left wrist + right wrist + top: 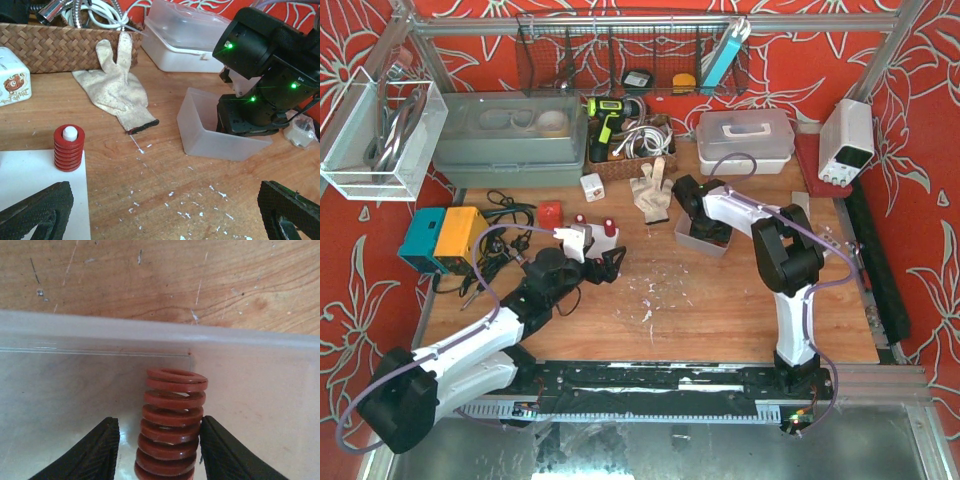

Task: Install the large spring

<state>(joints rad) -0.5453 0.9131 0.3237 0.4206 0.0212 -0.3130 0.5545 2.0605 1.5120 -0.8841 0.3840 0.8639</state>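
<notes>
Straddling the large spring (173,407) inside the translucent bin (75,332), the right gripper (158,424) stood part-closed; whether it gripped could not be told. Spring axis ran along its fingers. Left gripper (165,202) gaped empty, farther off.

Cloth glove (117,85) against wicker basket (65,47); drill (605,125) — yellow-green

Red spring (172,425), translucent bin (75,332), cream glove (117,87), brown woven basket (55,45), red white-flowered wall (930,200)
</notes>
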